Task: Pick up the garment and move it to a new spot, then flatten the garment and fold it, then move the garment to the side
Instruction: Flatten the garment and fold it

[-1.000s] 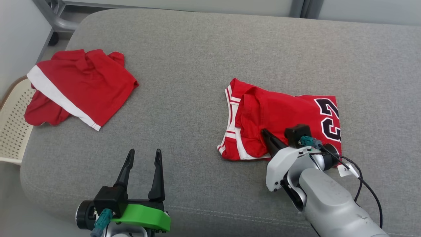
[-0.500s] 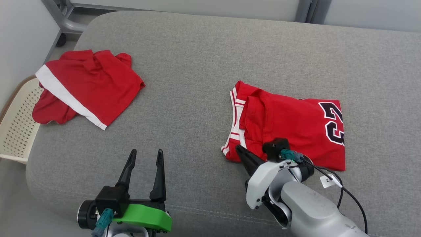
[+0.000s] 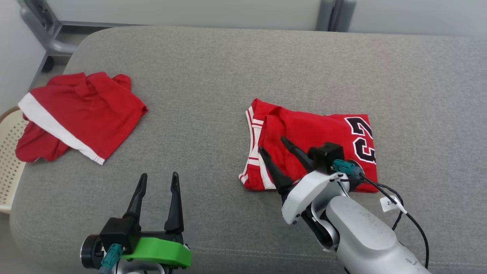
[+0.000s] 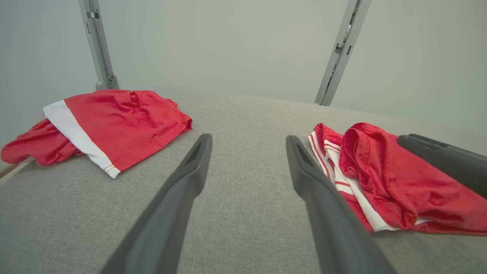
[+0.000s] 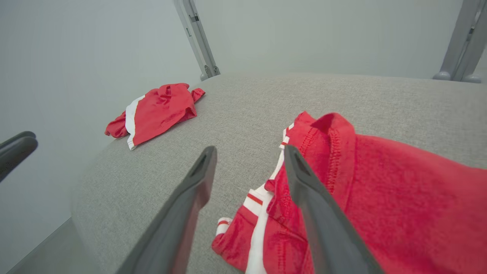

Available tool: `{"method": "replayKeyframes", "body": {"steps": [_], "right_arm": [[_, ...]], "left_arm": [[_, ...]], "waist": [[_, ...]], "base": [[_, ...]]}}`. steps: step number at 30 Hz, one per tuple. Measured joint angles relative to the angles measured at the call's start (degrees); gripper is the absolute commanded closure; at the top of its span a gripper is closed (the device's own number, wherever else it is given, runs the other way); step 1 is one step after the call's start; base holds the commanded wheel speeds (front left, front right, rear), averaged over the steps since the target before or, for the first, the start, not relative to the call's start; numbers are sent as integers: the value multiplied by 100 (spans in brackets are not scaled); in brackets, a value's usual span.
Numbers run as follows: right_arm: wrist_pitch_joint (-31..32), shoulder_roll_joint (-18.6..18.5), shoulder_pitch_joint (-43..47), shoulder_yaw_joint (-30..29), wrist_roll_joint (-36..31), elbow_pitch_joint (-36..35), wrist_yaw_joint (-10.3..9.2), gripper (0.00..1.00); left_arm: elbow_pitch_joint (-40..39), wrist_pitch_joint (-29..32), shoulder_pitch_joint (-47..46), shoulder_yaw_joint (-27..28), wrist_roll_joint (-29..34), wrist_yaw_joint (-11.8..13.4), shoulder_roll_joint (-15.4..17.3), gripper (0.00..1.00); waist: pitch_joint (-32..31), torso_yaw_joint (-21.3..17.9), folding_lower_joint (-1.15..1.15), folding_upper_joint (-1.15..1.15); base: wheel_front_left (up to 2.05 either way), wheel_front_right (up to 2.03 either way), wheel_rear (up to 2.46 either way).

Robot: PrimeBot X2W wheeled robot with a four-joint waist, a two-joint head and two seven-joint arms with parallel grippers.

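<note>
The garment [image 3: 319, 137], a red jersey with white trim and black numerals, lies folded on the right half of the grey cushion [image 3: 213, 76]. It also shows in the left wrist view [image 4: 384, 179] and the right wrist view [image 5: 399, 198]. My right gripper [image 3: 272, 145] stands open over the jersey's left, trimmed edge, and its fingers [image 5: 304, 190] hold nothing. In its own view the right gripper [image 5: 250, 150] has the jersey's hem beside the right finger. My left gripper [image 3: 158, 176] is open and empty near the cushion's front edge, seen again in the left wrist view [image 4: 249, 139].
A second red garment [image 3: 80, 110] with a white band lies crumpled at the cushion's far left, partly over the edge. A cream perforated basket [image 3: 7, 160] stands beside that edge. Grey metal frame legs [image 3: 38, 34] rise behind the cushion. A tagged cable [image 3: 392, 203] trails from my right wrist.
My right gripper has gone from shut to open, letting go of the jersey's near left edge, and has shifted left. The head camera moved. The left gripper stayed open.
</note>
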Motion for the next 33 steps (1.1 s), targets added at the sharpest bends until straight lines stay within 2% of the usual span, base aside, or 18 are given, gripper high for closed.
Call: {"method": "replayKeyframes", "body": {"steps": [8, 15, 20, 26, 33], "right_arm": [[1, -4, 678, -835, -714, -711, 0, 0], [0, -5, 1243, -1414, -915, -1080, 0, 0], [0, -2, 1652, -1884, -1083, -1575, 0, 0], [0, -9, 2377, -2316, -1402, -2114, 0, 0], [0, -25, 2847, -2570, -1550, -2380, -1, 0]], "left_arm": [[-71, 0, 84, 203, -44, 11, -2, 0], [-69, 0, 255, 425, -164, 41, -1, 0], [-23, 0, 354, 528, -267, -31, -2, 0], [-132, 0, 584, 616, -189, -52, -2, 0], [-283, 0, 829, 681, -79, -69, -2, 0]], "waist": [[-122, -571, 0, 0], [-306, -1117, 0, 0], [-475, -1445, 0, 0], [-704, -1716, 0, 0], [-818, -1787, 0, 0]], "base": [[0, 0, 0], [0, 0, 0], [0, 0, 0], [0, 0, 0], [0, 0, 0]]}}
